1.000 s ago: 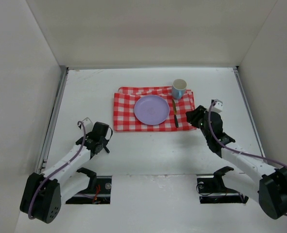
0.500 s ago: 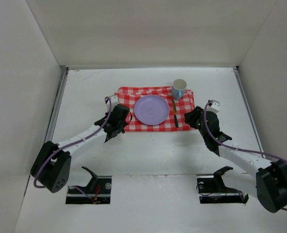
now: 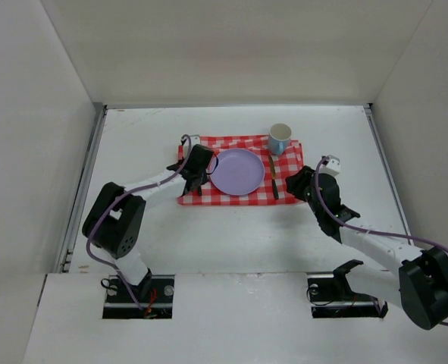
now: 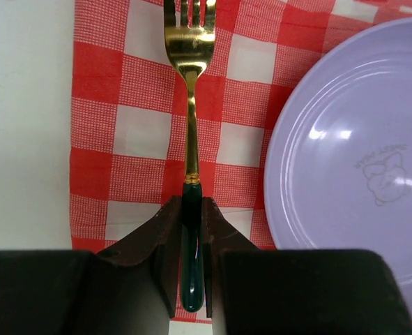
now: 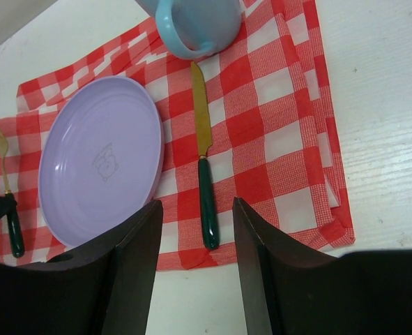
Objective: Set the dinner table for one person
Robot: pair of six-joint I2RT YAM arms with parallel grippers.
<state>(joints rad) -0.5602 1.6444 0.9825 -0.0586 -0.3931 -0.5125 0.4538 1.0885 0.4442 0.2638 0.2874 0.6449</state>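
On the white dinner table lies a red-and-white checked cloth with a lilac plate in its middle. A gold fork with a dark green handle points away along the cloth's left strip, beside the plate. My left gripper is shut on that handle; whether the fork touches the cloth I cannot tell. A matching knife lies right of the plate. My right gripper stands open above the knife's handle end, holding nothing. A light blue mug stands at the cloth's far right corner.
Metal rails run along both sides of the table, with white walls beyond. The left arm reaches across from the near left, the right arm from the near right. Bare tabletop lies right of the cloth.
The left arm has swung from the near-left table to the cloth's left side, carrying the fork. The right gripper has crept towards the cloth and opened slightly wider.
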